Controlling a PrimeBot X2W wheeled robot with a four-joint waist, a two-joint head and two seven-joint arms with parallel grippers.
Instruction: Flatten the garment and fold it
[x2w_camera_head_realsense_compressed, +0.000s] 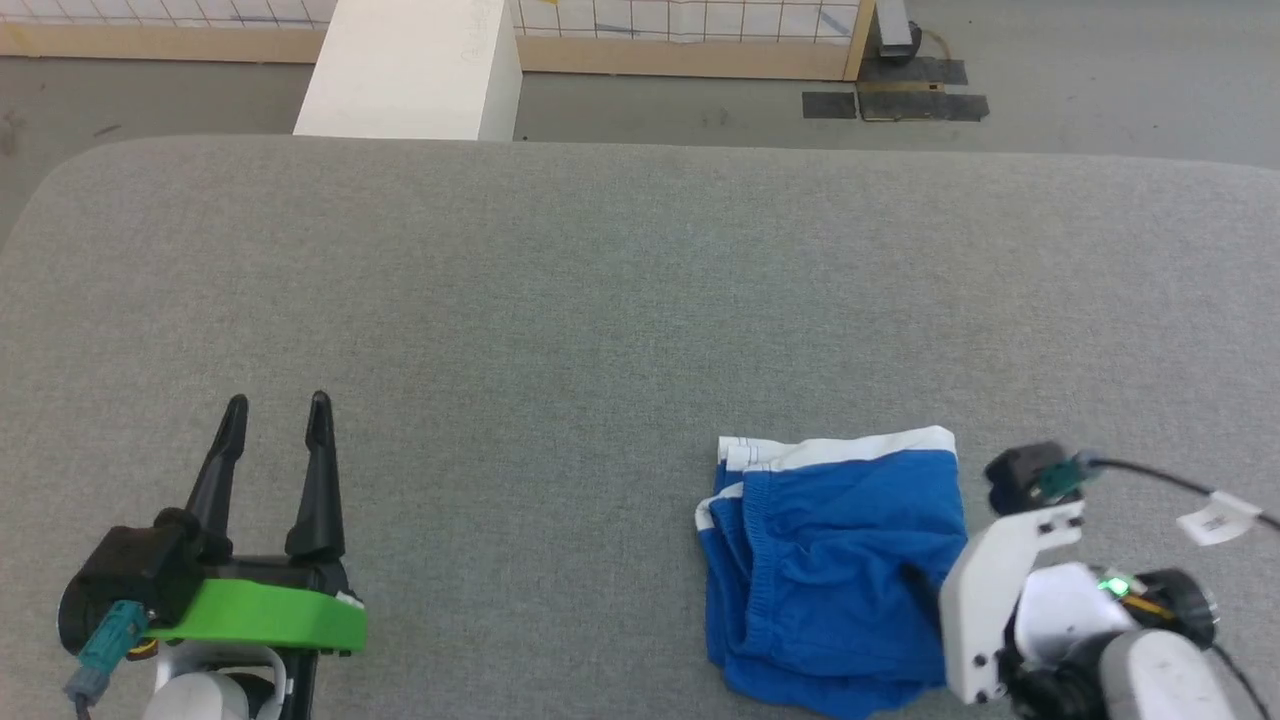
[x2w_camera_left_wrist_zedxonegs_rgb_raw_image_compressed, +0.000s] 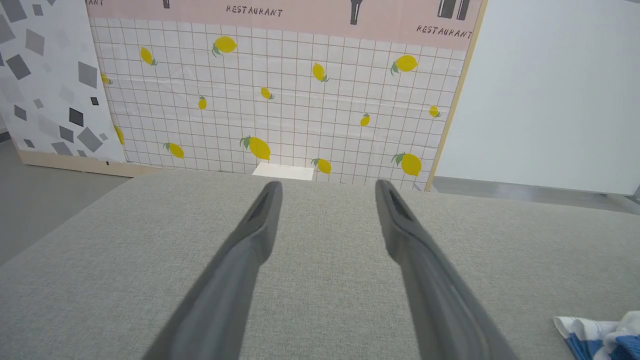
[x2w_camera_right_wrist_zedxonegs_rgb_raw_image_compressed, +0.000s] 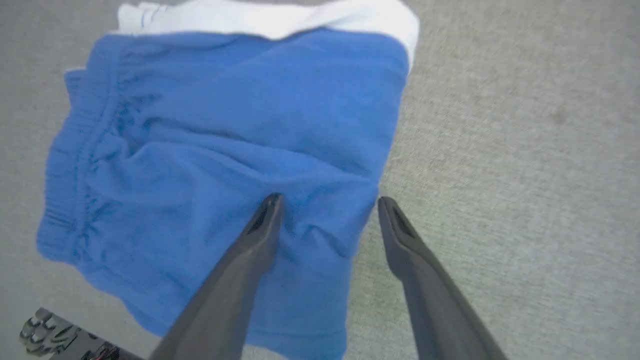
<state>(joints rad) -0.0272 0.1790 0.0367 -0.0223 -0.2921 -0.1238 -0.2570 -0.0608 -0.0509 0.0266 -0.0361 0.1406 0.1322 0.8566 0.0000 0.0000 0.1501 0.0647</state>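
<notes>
The garment (x2w_camera_head_realsense_compressed: 830, 560), bright blue shorts with white edge stripes, lies folded over and rumpled on the grey cloth table (x2w_camera_head_realsense_compressed: 600, 300) at the front right. In the right wrist view the garment (x2w_camera_right_wrist_zedxonegs_rgb_raw_image_compressed: 225, 140) has its gathered waistband on the left and its white hem at the top. My right gripper (x2w_camera_right_wrist_zedxonegs_rgb_raw_image_compressed: 327, 202) is open and straddles its right edge, one finger over blue fabric and the other over bare table. My right wrist (x2w_camera_head_realsense_compressed: 1010, 580) covers one of those fingers in the head view. My left gripper (x2w_camera_head_realsense_compressed: 278, 405) stands open and empty at the front left, far from the shorts; a corner of the garment (x2w_camera_left_wrist_zedxonegs_rgb_raw_image_compressed: 600, 335) shows at the lower right of the left wrist view.
A white block (x2w_camera_head_realsense_compressed: 410, 70) stands on the floor just beyond the table's far edge. Behind it is a wall panel with a lemon print (x2w_camera_left_wrist_zedxonegs_rgb_raw_image_compressed: 280, 100). Dark tape patches (x2w_camera_head_realsense_compressed: 900, 100) lie on the floor at the back right. The table's far left corner is rounded.
</notes>
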